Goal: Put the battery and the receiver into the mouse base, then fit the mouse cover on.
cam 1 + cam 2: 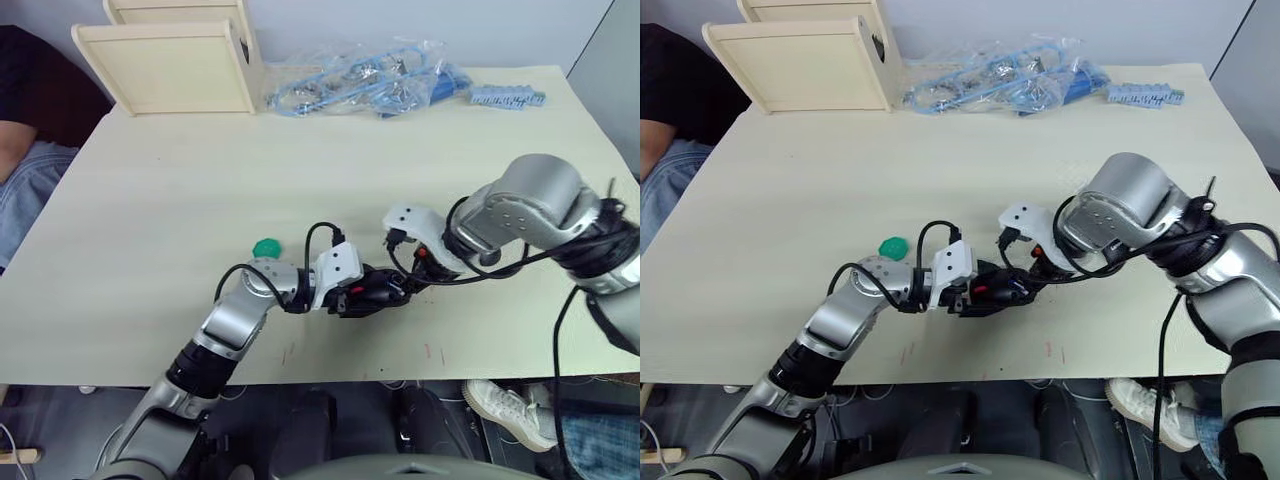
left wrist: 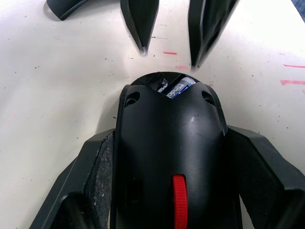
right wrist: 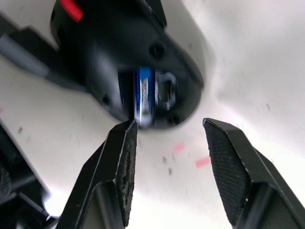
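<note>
1. Centrally, near the table's near edge, the mouse base sits on the pale tabletop, clamped on both flanks by the left gripper; its red scroll wheel faces up.
2. Battery: lies in the base's open compartment at the end away from the left wrist, blue label showing.
3. Right gripper: fingers spread apart, holding nothing, poised just off that open end of the base, tips close to the table. Not touching the base as far as I can tell.
4. Mouse cover: not seen on the table.
5. Red pen marks on the tabletop around the base.
6. Small green round object: on the table just far-left of the left wrist.
7. Far edge: pale wooden boxes at left, clear bag of blue parts at centre, blue strip at right.
8. Person's arm at the far left edge.
</note>
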You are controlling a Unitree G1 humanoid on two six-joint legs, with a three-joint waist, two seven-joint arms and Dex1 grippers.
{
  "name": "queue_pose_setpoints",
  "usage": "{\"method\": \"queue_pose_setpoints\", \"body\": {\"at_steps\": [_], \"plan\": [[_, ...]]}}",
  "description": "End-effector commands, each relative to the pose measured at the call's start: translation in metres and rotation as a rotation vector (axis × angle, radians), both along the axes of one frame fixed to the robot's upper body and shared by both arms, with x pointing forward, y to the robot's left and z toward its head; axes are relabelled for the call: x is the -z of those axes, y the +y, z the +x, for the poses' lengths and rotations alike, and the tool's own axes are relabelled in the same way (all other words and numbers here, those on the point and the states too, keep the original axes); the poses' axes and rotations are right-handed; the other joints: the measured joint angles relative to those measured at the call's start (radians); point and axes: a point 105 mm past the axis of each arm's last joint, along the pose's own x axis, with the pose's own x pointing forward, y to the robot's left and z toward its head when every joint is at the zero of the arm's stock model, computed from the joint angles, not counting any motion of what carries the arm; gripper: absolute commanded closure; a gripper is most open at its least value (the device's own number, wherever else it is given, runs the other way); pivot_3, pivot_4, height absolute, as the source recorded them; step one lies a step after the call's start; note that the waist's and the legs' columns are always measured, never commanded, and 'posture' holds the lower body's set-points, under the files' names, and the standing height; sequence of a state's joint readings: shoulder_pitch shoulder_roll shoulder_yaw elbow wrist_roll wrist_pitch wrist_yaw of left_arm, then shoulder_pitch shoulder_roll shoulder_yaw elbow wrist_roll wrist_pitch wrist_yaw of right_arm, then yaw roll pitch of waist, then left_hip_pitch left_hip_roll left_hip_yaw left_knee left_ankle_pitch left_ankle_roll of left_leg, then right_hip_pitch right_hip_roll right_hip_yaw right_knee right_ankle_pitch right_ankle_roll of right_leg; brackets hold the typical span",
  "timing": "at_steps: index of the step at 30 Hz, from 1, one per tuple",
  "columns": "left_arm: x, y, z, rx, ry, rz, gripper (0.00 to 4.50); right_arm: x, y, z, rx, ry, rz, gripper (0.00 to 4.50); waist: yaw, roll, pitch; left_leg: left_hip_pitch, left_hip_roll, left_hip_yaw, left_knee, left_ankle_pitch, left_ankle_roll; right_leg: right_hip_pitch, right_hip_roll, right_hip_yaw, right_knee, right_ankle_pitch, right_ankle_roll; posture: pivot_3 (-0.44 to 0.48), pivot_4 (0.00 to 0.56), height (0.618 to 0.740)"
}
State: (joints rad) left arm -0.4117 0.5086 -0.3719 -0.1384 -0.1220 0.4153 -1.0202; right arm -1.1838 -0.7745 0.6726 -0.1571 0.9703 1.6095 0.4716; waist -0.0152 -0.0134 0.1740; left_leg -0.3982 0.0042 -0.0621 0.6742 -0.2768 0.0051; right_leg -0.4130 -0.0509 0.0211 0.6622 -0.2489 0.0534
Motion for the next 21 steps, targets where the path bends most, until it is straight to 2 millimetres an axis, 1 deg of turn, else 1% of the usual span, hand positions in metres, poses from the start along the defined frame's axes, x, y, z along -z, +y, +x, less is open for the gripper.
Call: {"method": "queue_pose_setpoints", "body": {"at_steps": [1,3,6,8,9,11,13,14,17,19,21], "plan": [[0.013,0.002,-0.005,-0.001,0.042,0.035,1.56,-0.020,0.004,-0.008,-0.034,-0.042,0.105,2.08,0.000,0.000,0.000,0.000,0.000,0.000,0.000,0.000,0.000,0.000,0.000,0.000,0.000,0.000,0.000,0.000,0.150,0.740],[0.013,0.002,-0.005,-0.001,0.042,0.036,1.56,-0.027,0.003,-0.008,-0.053,-0.155,0.150,2.08,0.001,0.000,0.000,0.000,0.000,0.001,0.000,0.000,0.000,0.000,0.000,0.000,0.000,0.000,0.000,0.000,0.150,0.740],[0.013,0.002,-0.005,-0.001,0.042,0.036,1.56,-0.027,-0.002,-0.010,-0.014,-0.179,0.219,2.08,0.001,0.000,0.000,0.000,0.000,0.001,0.000,0.000,0.000,0.000,0.000,-0.001,0.000,0.000,0.000,0.000,0.150,0.740],[0.012,0.003,-0.004,-0.001,0.041,0.036,1.56,-0.026,-0.005,-0.011,-0.001,-0.245,0.252,2.08,0.002,0.000,0.000,0.000,0.000,0.001,0.000,0.000,0.000,0.001,0.000,0.000,0.000,0.000,0.000,0.000,0.150,0.740],[0.012,0.003,-0.004,-0.001,0.041,0.036,1.56,-0.024,-0.008,-0.016,-0.006,-0.262,0.272,2.08,0.002,0.000,0.000,0.000,0.000,0.001,0.000,0.000,0.000,0.000,0.000,0.000,0.001,0.000,0.000,0.000,0.150,0.740],[0.012,0.003,-0.004,0.000,0.040,0.036,1.56,-0.018,-0.017,-0.020,0.023,-0.301,0.286,2.08,0.005,-0.001,0.000,0.000,0.000,0.001,0.000,0.000,0.000,0.001,0.000,-0.001,0.000,0.000,0.000,0.000,0.150,0.740],[0.011,0.004,-0.003,0.001,0.039,0.037,1.56,-0.012,-0.017,-0.031,0.009,-0.288,0.349,2.08,0.002,-0.001,0.000,-0.001,0.000,0.001,0.000,0.000,0.000,0.001,0.000,-0.001,0.000,0.000,0.000,0.000,0.150,0.740],[0.011,0.004,-0.003,0.001,0.039,0.038,1.56,-0.009,-0.019,-0.032,0.010,-0.317,0.361,2.08,0.002,-0.001,0.000,0.000,0.000,0.002,0.000,0.000,0.000,0.001,0.000,-0.001,0.000,0.000,0.000,0.000,0.150,0.740],[0.011,0.004,-0.003,0.002,0.039,0.039,1.56,-0.012,-0.017,-0.032,0.055,-0.373,0.491,2.08,0.000,-0.001,0.000,0.001,0.000,0.002,0.000,0.000,0.000,0.001,0.001,0.000,0.001,0.000,0.000,0.000,0.150,0.740],[0.011,0.004,-0.003,0.003,0.039,0.040,1.56,-0.004,-0.021,-0.029,0.100,-0.417,0.525,2.08,0.001,-0.001,-0.001,0.002,0.000,0.002,0.000,0.000,0.000,0.002,0.001,0.000,0.001,0.000,0.000,0.000,0.150,0.740],[0.011,0.004,-0.002,0.003,0.039,0.040,1.56,0.002,-0.027,-0.025,0.109,-0.535,0.502,2.08,0.002,-0.001,-0.001,0.002,0.000,0.002,0.000,0.000,0.000,0.002,0.001,-0.001,0.001,0.000,0.000,0.000,0.150,0.740]]}}
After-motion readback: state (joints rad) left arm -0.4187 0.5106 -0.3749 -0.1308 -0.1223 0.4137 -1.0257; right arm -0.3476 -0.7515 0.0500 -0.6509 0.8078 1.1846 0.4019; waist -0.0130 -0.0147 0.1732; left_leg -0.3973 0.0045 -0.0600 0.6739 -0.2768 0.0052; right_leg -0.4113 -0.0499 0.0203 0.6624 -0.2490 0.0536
